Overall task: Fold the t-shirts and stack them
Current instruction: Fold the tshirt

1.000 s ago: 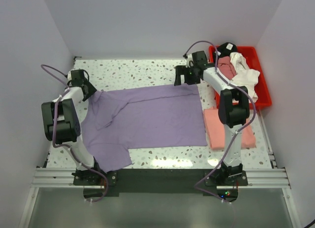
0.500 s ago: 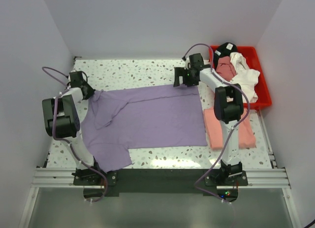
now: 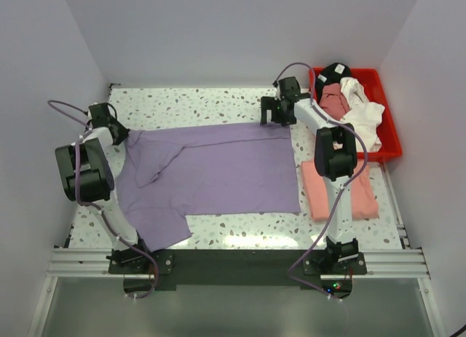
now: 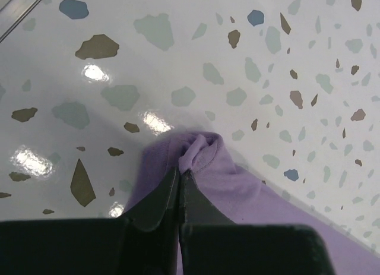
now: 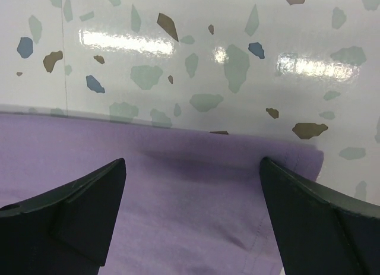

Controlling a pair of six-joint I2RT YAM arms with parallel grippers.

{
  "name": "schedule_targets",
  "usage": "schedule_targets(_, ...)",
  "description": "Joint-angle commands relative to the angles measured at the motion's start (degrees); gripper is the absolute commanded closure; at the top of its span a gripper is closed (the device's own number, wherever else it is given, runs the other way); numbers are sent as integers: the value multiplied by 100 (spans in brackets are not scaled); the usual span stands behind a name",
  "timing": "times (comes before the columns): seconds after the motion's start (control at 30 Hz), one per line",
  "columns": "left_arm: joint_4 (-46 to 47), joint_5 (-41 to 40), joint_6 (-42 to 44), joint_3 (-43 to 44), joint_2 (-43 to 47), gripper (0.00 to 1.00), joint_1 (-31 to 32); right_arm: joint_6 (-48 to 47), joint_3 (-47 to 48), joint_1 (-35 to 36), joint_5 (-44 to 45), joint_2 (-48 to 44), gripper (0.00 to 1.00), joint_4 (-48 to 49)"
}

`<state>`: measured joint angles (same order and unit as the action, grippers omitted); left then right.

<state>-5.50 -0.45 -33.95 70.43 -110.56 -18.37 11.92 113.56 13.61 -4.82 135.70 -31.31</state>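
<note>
The lavender-purple t-shirt (image 3: pixel 218 173) lies spread out across the middle of the speckled tabletop (image 3: pixel 211 104), its long side running left to right. Its right part is smooth and flat. Its left part is rumpled, with a loose flap lying across it and one short sleeve reaching toward the near-left corner.

The left claw (image 4: pixel 180 171) is at the shirt's far-left corner, its jaws pinched tight together on a small puckered fold of the purple cloth. In the left wrist view the fold bunches up just past the tips. Whether that corner is lifted off the surface cannot be told.

The right claw (image 5: pixel 191 162) is at the shirt's far-right corner with its jaws spread wide, both over the cloth just short of the far hem edge and only flat cloth below the gap. It has hold of nothing, and whether the tips touch the fabric cannot be told.

Just beside the purple shirt's right edge, a salmon-pink shirt (image 3: pixel 357 199) lies folded into a rectangle on the tabletop, partly covered from above by the right arm (image 3: pixel 336 155).

Beyond it, at the far-right corner, the red bin (image 3: pixel 391 129) holds a loose heap: a dusty-rose shirt (image 3: pixel 333 100), a white shirt (image 3: pixel 364 111) draped beside it, and a black shirt (image 3: pixel 336 71) at the far end
</note>
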Motion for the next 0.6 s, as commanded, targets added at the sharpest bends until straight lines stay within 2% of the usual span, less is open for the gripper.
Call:
schedule_targets(0.0,84,-113,-76,409,-132,100,-237,73,193,-104,333,158,1,-288)
schedule_targets(0.13,-91,-175,-15,681,-272,95,-325,65,263,-104,297,185,1,-314)
schedule_targets(0.23,-285,-306,-58,823,-334,86,-369,47,290,-112,289,185,1,-323)
schedule_targets(0.4,-600,-674,-102,1015,-352,83,-395,21,325,-112,306,194,1,-341)
schedule_targets(0.43,-636,-693,-68,1042,-352,78,-395,12,325,-113,306,194,1,-358)
schedule_targets(0.57,-453,-291,3,1008,-255,71,-395,-58,369,-104,201,176,1,-358)
